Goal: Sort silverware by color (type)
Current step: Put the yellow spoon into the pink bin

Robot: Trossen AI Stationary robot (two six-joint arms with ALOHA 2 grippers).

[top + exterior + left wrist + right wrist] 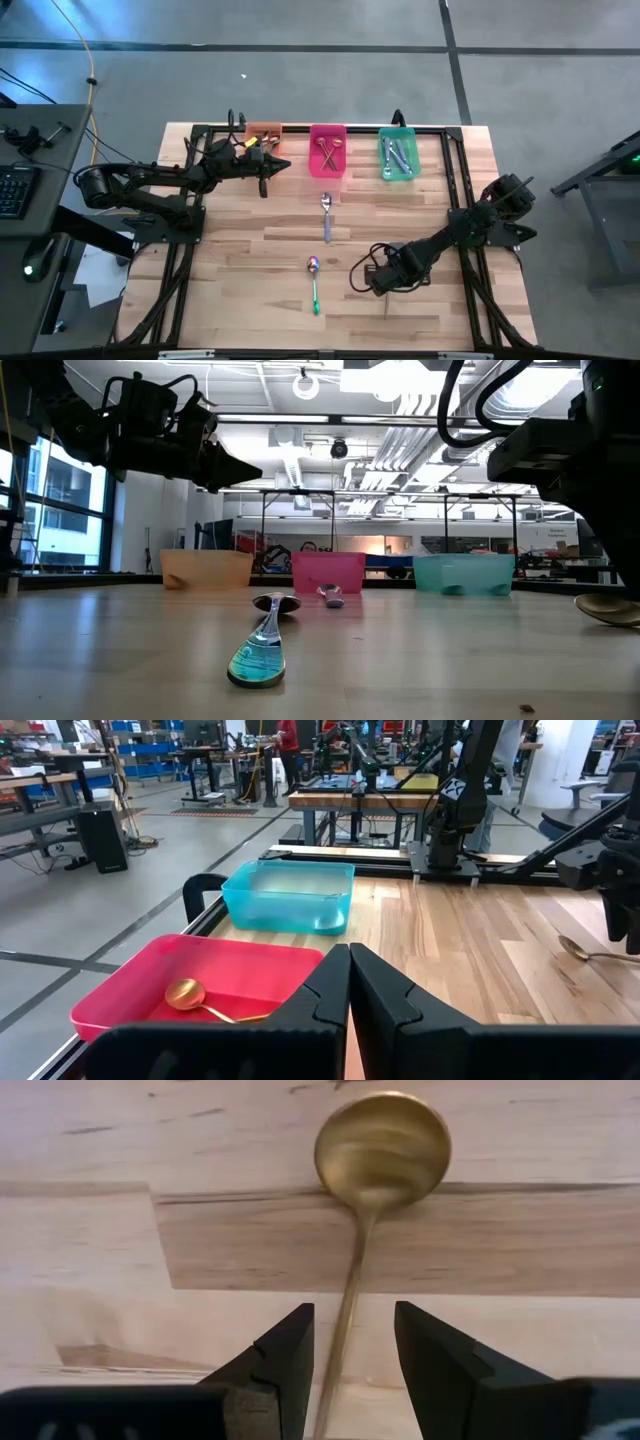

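A gold spoon [383, 1145] lies flat on the wooden table, toward its near right. My right gripper [352, 1350] is low over it and open, one finger on either side of the thin handle [347, 1320], not plainly touching it. In the high view that gripper [383, 288] covers most of the spoon. A green-handled spoon with an iridescent bowl [314, 283] and a silver spoon with a purple handle [326, 215] lie mid-table. My left gripper [270, 168] is shut and empty, raised above the table between the orange bin [263, 134] and the pink bin [328, 150].
Three bins stand in a row at the far edge: the orange bin, the pink bin [185, 985] holding gold spoons, and the teal bin [397, 155] holding silver ones. A black frame [455, 190] runs round the table. Bare wood lies between the two mid-table spoons and the bins.
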